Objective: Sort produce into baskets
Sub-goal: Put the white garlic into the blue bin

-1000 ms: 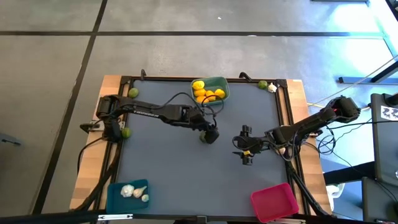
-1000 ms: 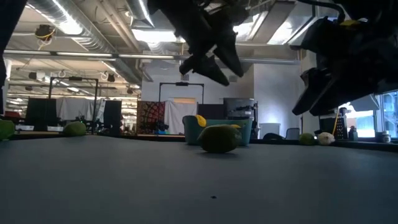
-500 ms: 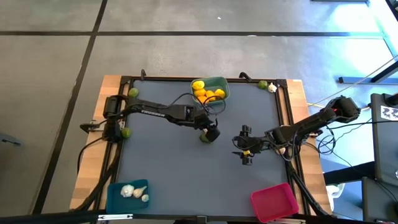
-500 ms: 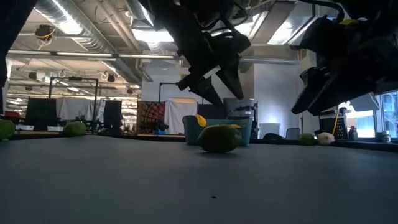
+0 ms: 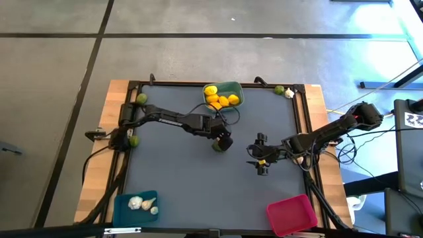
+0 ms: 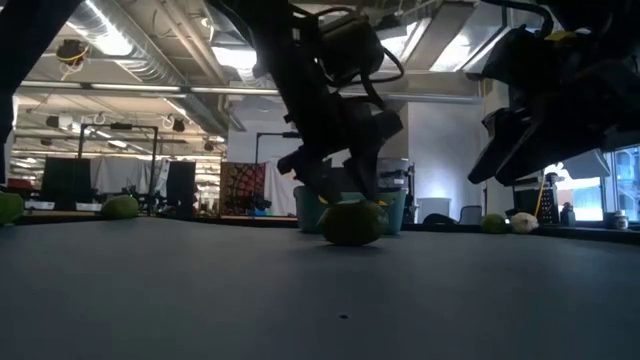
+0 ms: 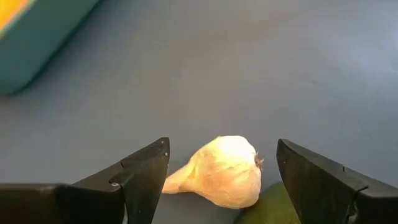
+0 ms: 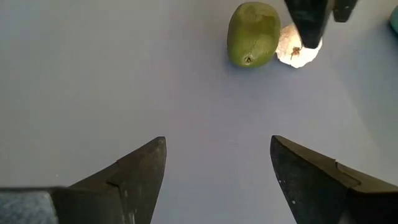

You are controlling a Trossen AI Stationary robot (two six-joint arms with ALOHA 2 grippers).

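The table (image 5: 198, 178) had a dark grey-blue mat on top with pale wood strips showing down both sides and a thin dark frame around it. It stood on a grey concrete floor (image 5: 59, 59) marked with dark lines.

The left gripper (image 7: 222, 177) was down low near the middle of the mat, fingers spread wide on either side of a garlic bulb (image 7: 222, 170) without touching it. A lime (image 8: 252, 33) sat right against that bulb. From table level only the lime (image 6: 352, 221) really showed, with the dark fingers straddling it.

The right gripper (image 8: 217, 168) hung over bare mat a bit to the right of that pair, fingers parted and gripping nothing.

The teal basket (image 5: 234, 88) was at the far edge with several lemons (image 5: 220, 99) piled in it. The blue basket (image 5: 122, 207) sat at the near left corner holding three garlic bulbs (image 5: 136, 203). The pink basket (image 5: 291, 213) was at the near right corner, nothing visible inside. Another lime and garlic (image 5: 284, 92) sat together at the far right corner, and two more limes (image 5: 141, 99) were along the left edge.

Behind the table, the low view showed an open workshop with ceiling ducts (image 6: 120, 45), strip lights and dark racks of equipment (image 6: 70, 180).
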